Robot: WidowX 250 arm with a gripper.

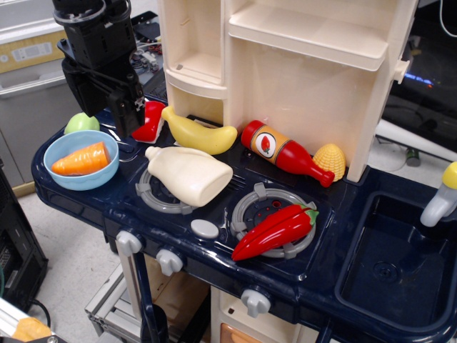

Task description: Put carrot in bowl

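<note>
The short orange plastic carrot [81, 159] lies inside the round light blue plastic bowl [81, 179], at the left end of the dark blue toy stove top [214, 207]. The black robot gripper [118, 114] hangs above and to the right of the bowl, apart from the carrot and holding nothing. Its fingers look parted, with nothing between them.

The carrot is a stubby cone with ridged rings around it. It lies on its side, almost flat. Its long way runs left to right, with the thin tip to the left and the fat end to the right, a bit higher. The bowl is plain, smooth and shallow.

Just behind the bowl sits a small round green toy fruit [81, 123]. To the right of the gripper are a red toy [152, 120], a smooth yellow banana [197, 133] and a cream plastic bottle [190, 174] lying on a grey burner ring. Farther right are a red sauce bottle [284, 152], a bumpy yellow corn cob [329, 161] and a long shiny red chili pepper [275, 231].
</note>
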